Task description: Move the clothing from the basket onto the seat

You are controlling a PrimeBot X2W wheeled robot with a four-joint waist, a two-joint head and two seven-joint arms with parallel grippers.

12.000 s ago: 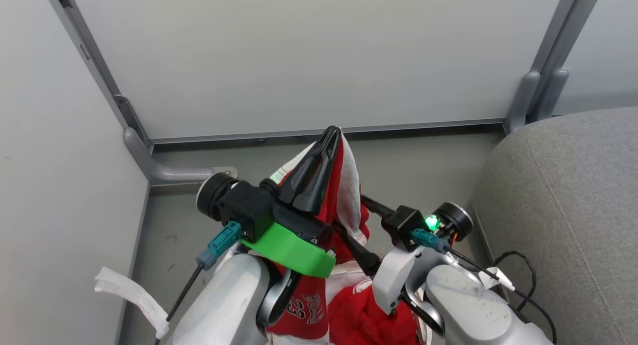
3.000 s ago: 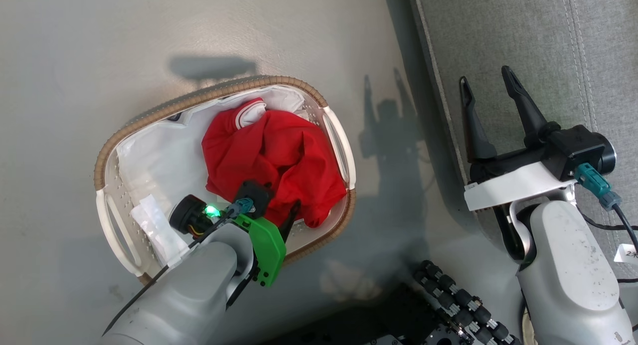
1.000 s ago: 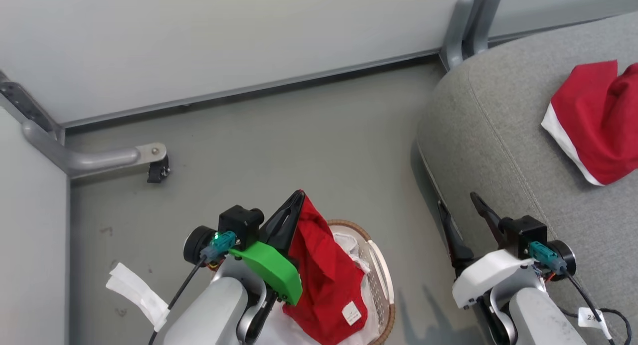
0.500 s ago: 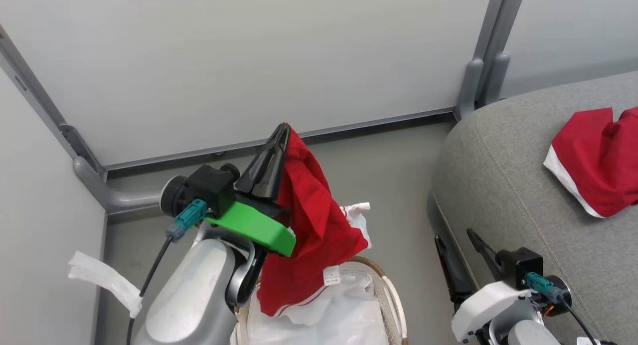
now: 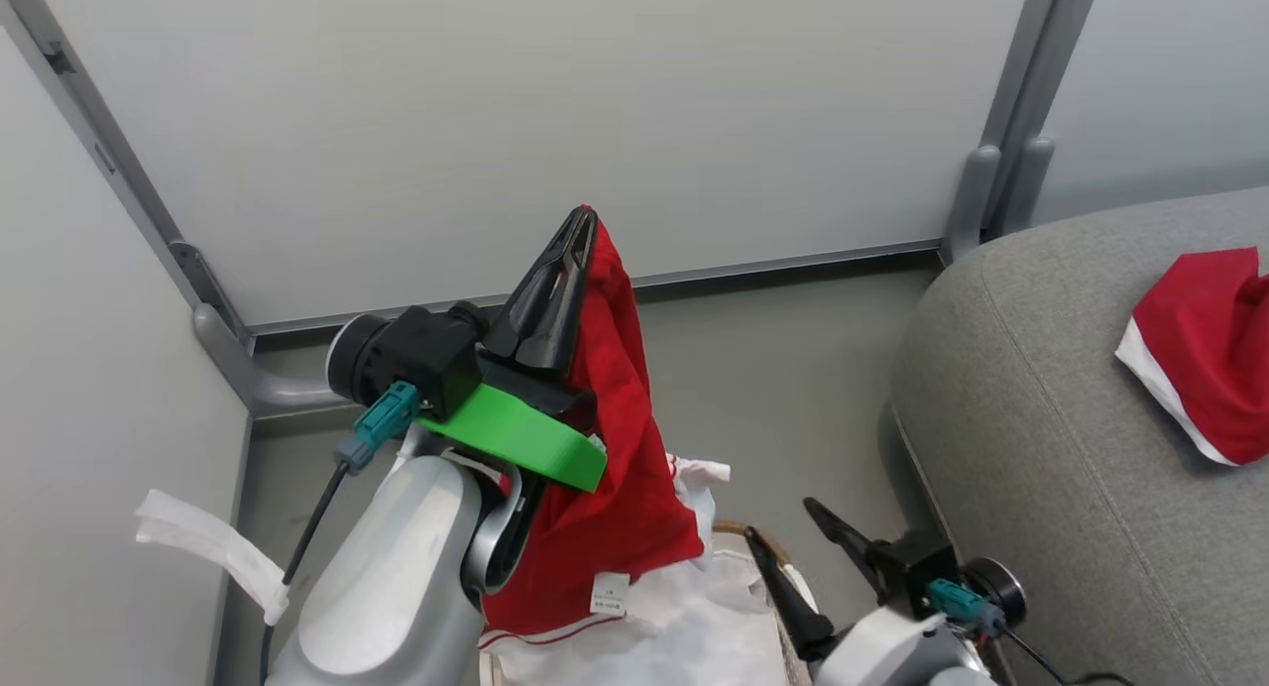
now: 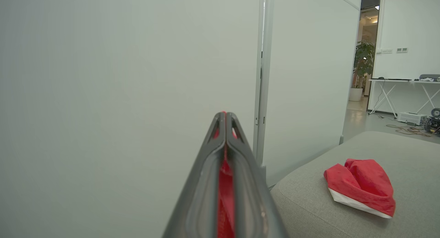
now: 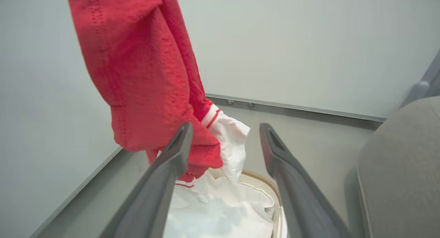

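Above basket [image 7: 265, 184]: white-trimmed red garment [image 5: 615, 448] hanging, clamped in left fingers [image 5: 573, 245]; right fingers [image 5: 779, 583] spread, empty. Second red garment [image 5: 1205, 369] on grey seat [image 5: 1041, 418]; grey floor [image 5: 793, 369], pale walls [image 5: 496, 121].

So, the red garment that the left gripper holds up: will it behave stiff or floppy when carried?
Probably floppy: the red garment hangs in loose folds from the left gripper, whose jaws pinch only its top edge. Likely light, since that narrow pinch carries it all. Its hem hangs near the basket, so it may swing or drag toward the seat.
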